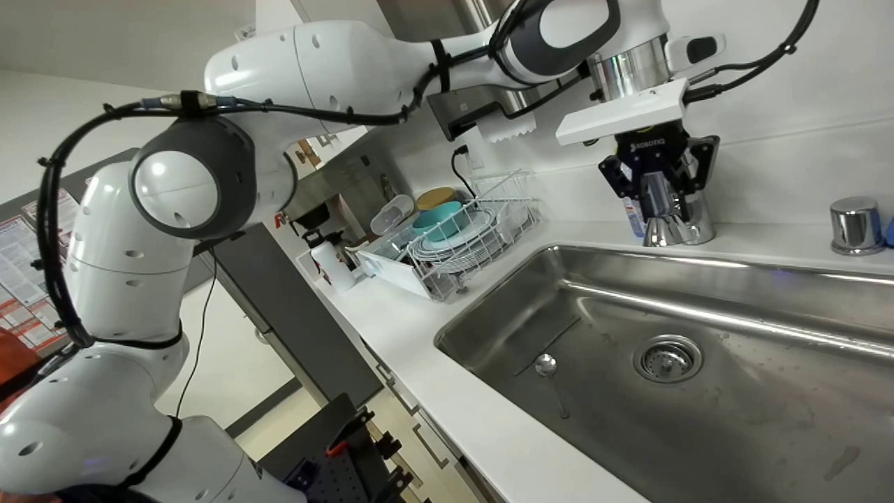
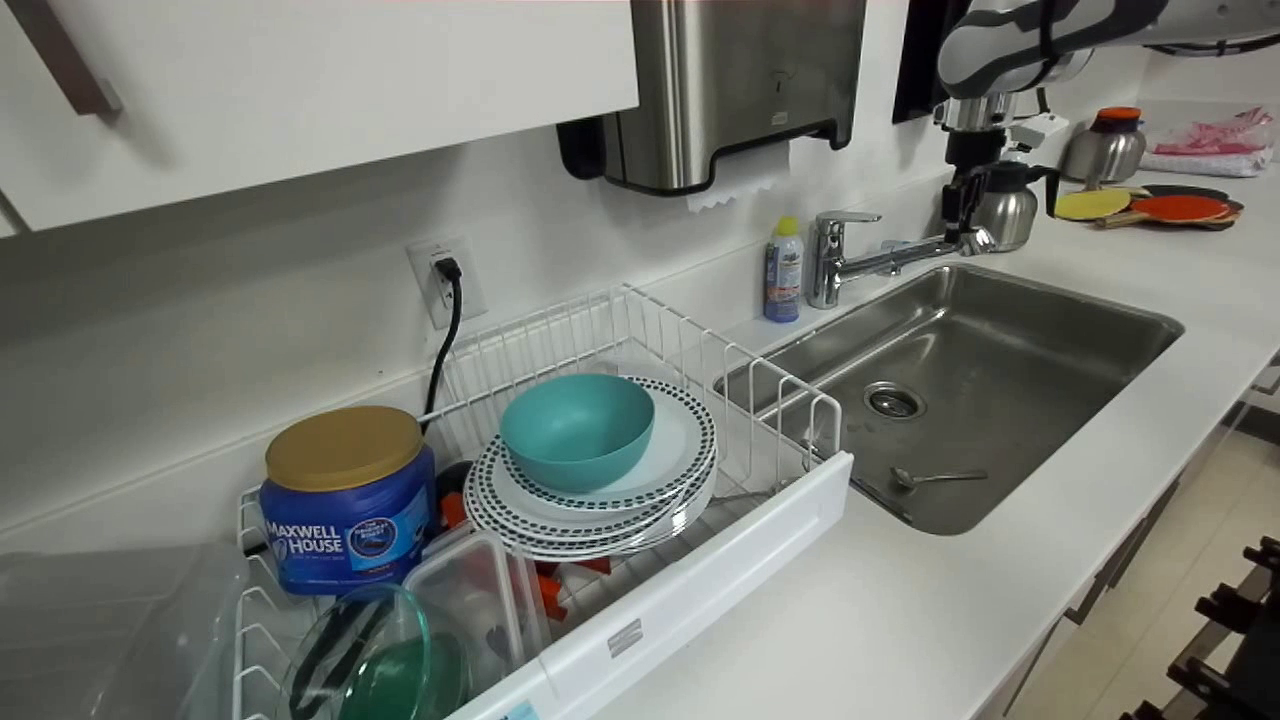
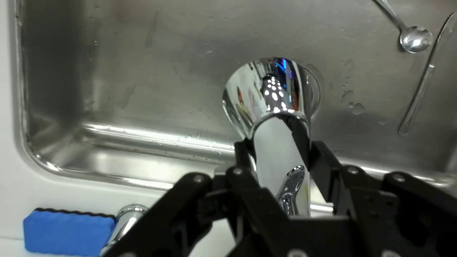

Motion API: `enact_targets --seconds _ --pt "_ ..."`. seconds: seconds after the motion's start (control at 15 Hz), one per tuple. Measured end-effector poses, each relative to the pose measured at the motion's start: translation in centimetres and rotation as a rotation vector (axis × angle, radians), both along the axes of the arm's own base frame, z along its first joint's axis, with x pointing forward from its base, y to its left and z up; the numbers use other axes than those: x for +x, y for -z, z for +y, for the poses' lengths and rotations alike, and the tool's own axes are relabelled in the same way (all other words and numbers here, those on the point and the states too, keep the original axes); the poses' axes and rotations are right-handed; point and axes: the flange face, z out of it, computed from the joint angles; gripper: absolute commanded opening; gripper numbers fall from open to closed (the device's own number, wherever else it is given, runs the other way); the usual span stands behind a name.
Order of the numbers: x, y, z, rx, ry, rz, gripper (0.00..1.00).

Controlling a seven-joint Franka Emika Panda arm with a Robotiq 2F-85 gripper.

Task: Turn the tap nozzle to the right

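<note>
The tap nozzle is a shiny chrome tube with a flared tip. In the wrist view its tip [image 3: 266,85] lies over the sink and covers part of the drain. In an exterior view the tube [image 2: 912,256] runs out from the chunky chrome faucet base [image 2: 828,262], and in an exterior view the flared tip [image 1: 665,230] hangs below my gripper. My gripper [image 3: 280,150] has one black finger on each side of the nozzle, just behind the flared tip, and both fingers appear to touch it. The gripper also shows in both exterior views [image 1: 660,199] [image 2: 960,225].
A steel sink [image 1: 761,412] lies below, with a spoon [image 1: 547,366] inside. A short chrome fitting [image 1: 856,225] and a blue sponge [image 3: 68,232] are on the back ledge. A spray can [image 2: 784,272] stands beside the base. A dish rack [image 2: 740,540] and a metal carafe [image 2: 1008,212] stand nearby.
</note>
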Motion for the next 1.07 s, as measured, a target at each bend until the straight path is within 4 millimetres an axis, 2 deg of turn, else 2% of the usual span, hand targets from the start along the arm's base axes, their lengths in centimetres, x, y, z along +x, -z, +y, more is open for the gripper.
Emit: enact_targets --seconds 0.07,0.13,0.27,0.47,0.8,1.07 --pt "0.0 0.0 0.0 0.003 0.001 0.002 0.21" --pt "0.1 0.0 -0.1 0.005 0.002 0.003 0.71" --pt "0.1 0.0 -0.2 0.006 0.011 0.003 0.78" --pt "-0.7 0.3 -2.1 -0.007 0.101 0.005 1.0" --pt "-2.2 -0.3 -4.9 -0.02 0.221 -0.001 1.0" --pt "-2.9 -2.9 -5.3 -0.028 0.284 -0.023 1.0"
